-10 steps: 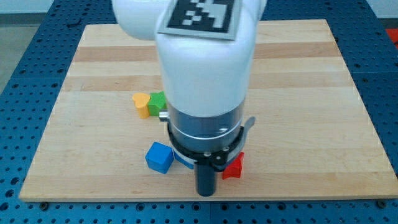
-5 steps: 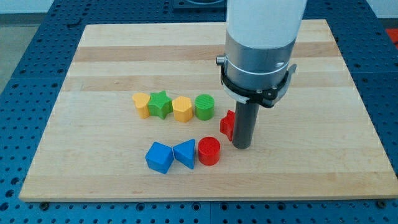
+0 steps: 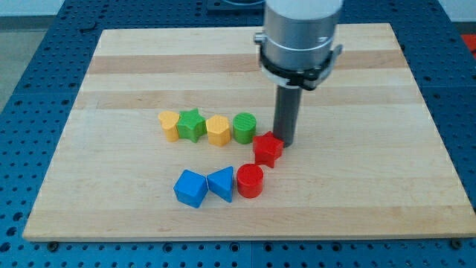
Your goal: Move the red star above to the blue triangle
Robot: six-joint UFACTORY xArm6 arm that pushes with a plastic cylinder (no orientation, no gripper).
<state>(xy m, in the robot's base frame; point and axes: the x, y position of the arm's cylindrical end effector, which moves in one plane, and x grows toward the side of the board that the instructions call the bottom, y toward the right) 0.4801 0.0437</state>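
One tip [image 3: 285,141] beside red star [image 3: 268,149]

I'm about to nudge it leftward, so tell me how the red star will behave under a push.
The red star looks like a rigid, squat block lying flat on the wooden board, so it should slide, not tip or roll. Its points probably make it spin if my tip, now at its upper right edge, pushes off-centre. It looks small and probably light, so gentle contact should move it.

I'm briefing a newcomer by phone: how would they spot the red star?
On the wooden board, find the row of yellow and green blocks. Just below its right end, beside my tip, sits the red star. The red cylinder beneath it is round, not pointed.
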